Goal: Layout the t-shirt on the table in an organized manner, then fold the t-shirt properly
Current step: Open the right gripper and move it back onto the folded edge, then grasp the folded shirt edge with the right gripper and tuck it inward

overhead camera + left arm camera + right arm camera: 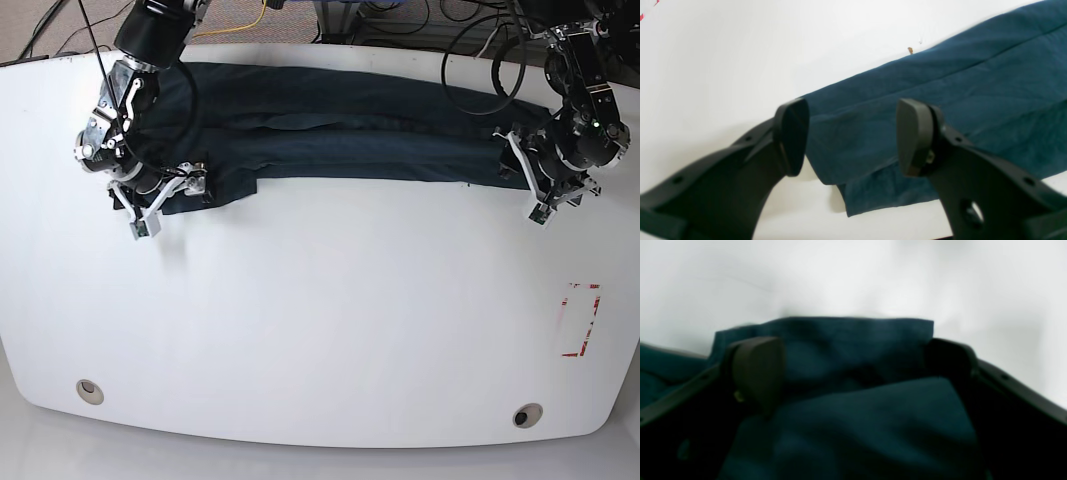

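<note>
The t-shirt (pixel 350 135) lay as a long band between both arms; left jaws (pixel 853 136) gaped empty over its end, right jaws (pixel 853 373) stood wide with cloth bunched between them.

The glossy white curved-edged bench (pixel 320 330) carries a dark navy-blue fabric t-shirt (pixel 340 135), seemingly folded lengthwise, along its far edge.

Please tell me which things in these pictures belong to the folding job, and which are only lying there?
Belong to the job:
- t-shirt, folded into a long band
- table
- left gripper, open over one shirt end
- right gripper, open with cloth between its fingers

Only lying there:
- red tape rectangle
- two grey grommet holes
</note>
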You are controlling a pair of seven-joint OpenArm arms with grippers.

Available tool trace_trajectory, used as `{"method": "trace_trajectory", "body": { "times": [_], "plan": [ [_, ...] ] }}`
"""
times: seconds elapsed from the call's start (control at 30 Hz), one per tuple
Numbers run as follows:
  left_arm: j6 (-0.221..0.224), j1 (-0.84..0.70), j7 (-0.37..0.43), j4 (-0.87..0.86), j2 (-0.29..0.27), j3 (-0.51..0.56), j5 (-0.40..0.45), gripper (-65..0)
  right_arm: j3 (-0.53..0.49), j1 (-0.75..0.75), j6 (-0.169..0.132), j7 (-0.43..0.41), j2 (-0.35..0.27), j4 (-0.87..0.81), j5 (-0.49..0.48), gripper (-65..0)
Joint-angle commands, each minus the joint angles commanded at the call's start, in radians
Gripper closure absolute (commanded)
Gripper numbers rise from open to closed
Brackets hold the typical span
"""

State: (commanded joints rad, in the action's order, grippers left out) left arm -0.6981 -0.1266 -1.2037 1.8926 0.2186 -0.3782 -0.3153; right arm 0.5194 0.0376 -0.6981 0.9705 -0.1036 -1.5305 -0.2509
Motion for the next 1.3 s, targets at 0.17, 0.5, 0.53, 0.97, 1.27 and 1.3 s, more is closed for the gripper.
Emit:
{"method": "trace_trajectory", "body": {
  "times": [0.17, 0.5, 0.53, 0.97, 1.27, 1.3],
  "plan": [
    [0.000, 0.000, 0.000, 0.000, -0.002, 0.000, 0.000, -38.5, -0.002, 0.000, 0.000, 0.000, 0.002, 0.000, 0.000, -65.0],
    [0.000, 0.000, 0.000, 0.000, -0.002, 0.000, 0.000, -38.5, -0.002, 0.002, 0.000, 0.000, 0.008, 0.000, 0.000, -33.5],
    [0.000, 0.000, 0.000, 0.000, -0.002, 0.002, 0.000, -38.5, -0.002, 0.002, 0.000, 0.000, 0.008, 0.000, 0.000, -32.5],
    [0.000, -0.005, 0.000, 0.000, -0.003, 0.002, 0.000, -38.5, -0.003, 0.061, 0.000, 0.000, -0.044, -0.002, 0.011, -58.7],
    [0.000, -0.006, 0.000, 0.000, -0.003, 0.002, 0.000, -38.5, -0.143, 0.084, 0.000, 0.006, -0.098, -0.002, 0.011, -61.4],
    [0.000, -0.006, 0.000, 0.000, -0.003, 0.002, 0.000, -38.5, -0.161, 0.084, 0.000, 0.006, -0.104, -0.002, 0.011, -61.4]
  ]
}}
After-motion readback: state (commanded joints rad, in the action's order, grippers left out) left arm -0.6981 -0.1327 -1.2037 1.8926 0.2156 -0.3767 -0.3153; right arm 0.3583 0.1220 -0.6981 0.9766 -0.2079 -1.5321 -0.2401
